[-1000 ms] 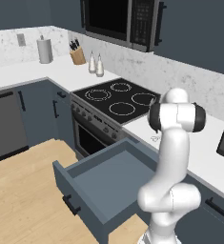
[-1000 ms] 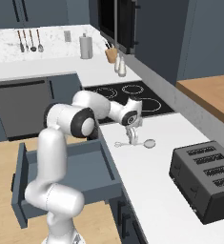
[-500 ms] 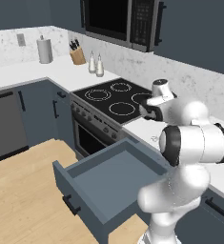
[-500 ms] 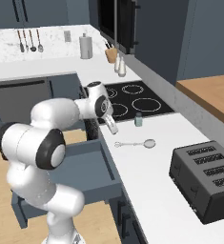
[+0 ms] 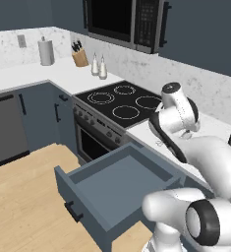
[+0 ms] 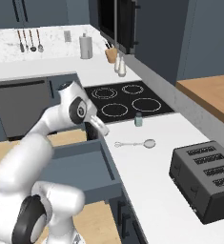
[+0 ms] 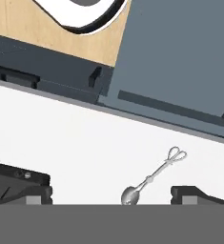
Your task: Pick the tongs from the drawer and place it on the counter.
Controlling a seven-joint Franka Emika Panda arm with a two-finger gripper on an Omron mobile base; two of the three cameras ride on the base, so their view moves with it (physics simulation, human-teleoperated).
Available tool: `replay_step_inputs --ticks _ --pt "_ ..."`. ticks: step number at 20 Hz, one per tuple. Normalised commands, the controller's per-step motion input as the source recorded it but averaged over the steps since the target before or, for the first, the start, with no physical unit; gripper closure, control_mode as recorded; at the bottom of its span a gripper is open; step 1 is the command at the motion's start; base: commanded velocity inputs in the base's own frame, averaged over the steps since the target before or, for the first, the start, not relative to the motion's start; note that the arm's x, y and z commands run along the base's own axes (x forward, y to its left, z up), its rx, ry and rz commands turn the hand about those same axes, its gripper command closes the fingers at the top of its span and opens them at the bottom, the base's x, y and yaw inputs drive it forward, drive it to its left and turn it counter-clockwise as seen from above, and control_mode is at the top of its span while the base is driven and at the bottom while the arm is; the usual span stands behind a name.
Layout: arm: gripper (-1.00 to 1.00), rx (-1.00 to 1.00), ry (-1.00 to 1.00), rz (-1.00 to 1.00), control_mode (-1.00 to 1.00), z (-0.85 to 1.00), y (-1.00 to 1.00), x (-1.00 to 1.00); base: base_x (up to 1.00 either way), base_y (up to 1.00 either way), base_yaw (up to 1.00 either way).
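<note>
A white counter [image 6: 147,176] runs along the wall over slate-blue cabinets, the largest surface in the scene. A black cooktop [image 6: 127,99] is set into it at the far end, and a dark toaster [image 6: 206,176] stands on it at the near end. The stretch of white slab between the two is bare apart from two small things, so there is open room there on all sides.

Below the counter's front edge the drawer [image 5: 118,189] stands pulled well out over the wood floor. In the left base view its inside looks like a flat blue bottom with nothing seen lying on it. Its short black handle [image 5: 74,211] sits on the flat front.

The white arm bends up over the drawer's back corner and the counter edge, with its head close to the cooktop's near edge.

The tongs [image 6: 134,143] lie flat on the counter, with the looped ends close to its front edge, between the cooktop and the toaster and touching neither. In the hand view the tongs [image 7: 153,177] lie slantwise, the looped ends up and to the right.

A small glass jar [image 6: 138,119] stands upright just beside the cooktop's near edge, near the tongs but apart from them.

The gripper [image 7: 111,194] hangs clear of the counter with its dark fingertips [image 7: 20,187] spread wide apart. It holds nothing and touches nothing.
</note>
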Motion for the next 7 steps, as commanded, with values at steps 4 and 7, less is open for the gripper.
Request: replay_step_inputs --ticks 4,7 --pt "-1.0 0.08 -0.04 0.02 -1.0 0.14 0.01 -1.0 0.0 0.0 0.0" --pt "-1.0 0.13 -0.29 0.0 -1.0 -0.54 0.31 -1.0 0.0 0.0 0.0"
